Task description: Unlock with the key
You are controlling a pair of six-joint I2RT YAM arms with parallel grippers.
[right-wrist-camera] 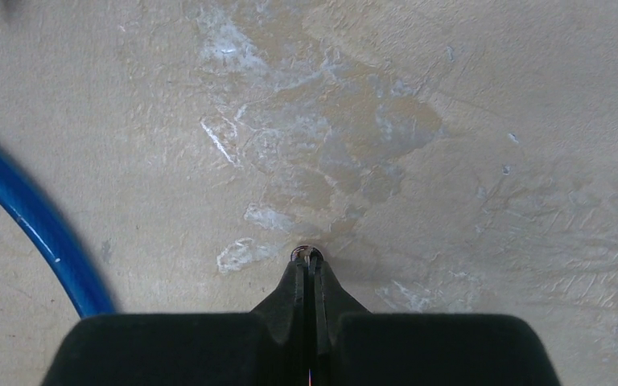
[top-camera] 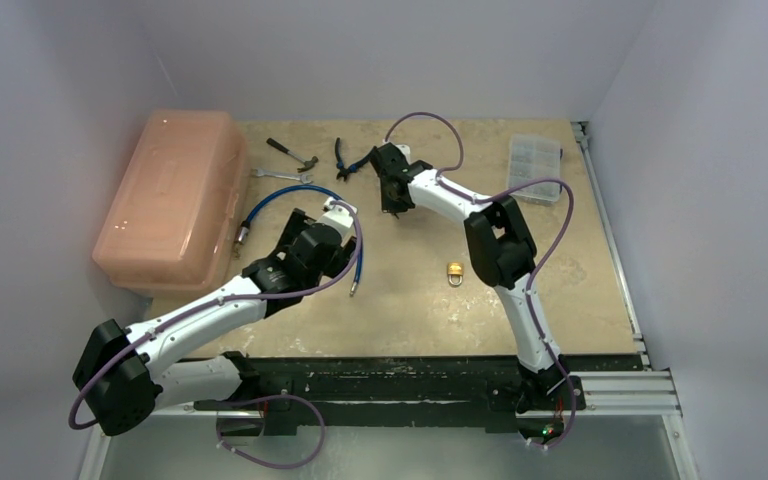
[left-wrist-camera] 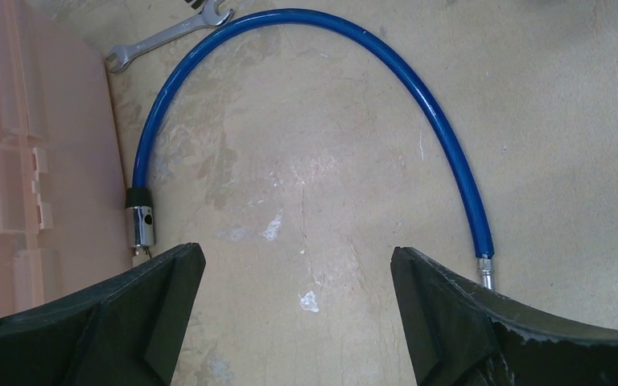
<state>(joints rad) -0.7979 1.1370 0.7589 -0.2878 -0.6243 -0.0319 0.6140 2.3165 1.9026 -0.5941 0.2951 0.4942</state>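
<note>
The small brass padlock [top-camera: 455,273] with a silver shackle lies on the table right of centre. My right gripper [top-camera: 394,203] [right-wrist-camera: 307,262] is shut, pointing down just above the table at the back centre, far from the padlock. A tiny silvery bit of the key [right-wrist-camera: 306,253] and its ring peeks out between the tips; the rest is hidden. My left gripper [top-camera: 300,222] [left-wrist-camera: 298,261] is wide open and empty, well above bare table inside the arc of the blue cable [left-wrist-camera: 418,88].
A pink plastic box [top-camera: 165,195] fills the left side. A silver wrench [top-camera: 282,176], a hammer [top-camera: 290,152] and pliers [top-camera: 348,160] lie at the back. A clear organiser box [top-camera: 535,167] sits at the back right. The blue cable [top-camera: 290,200] loops by the left gripper.
</note>
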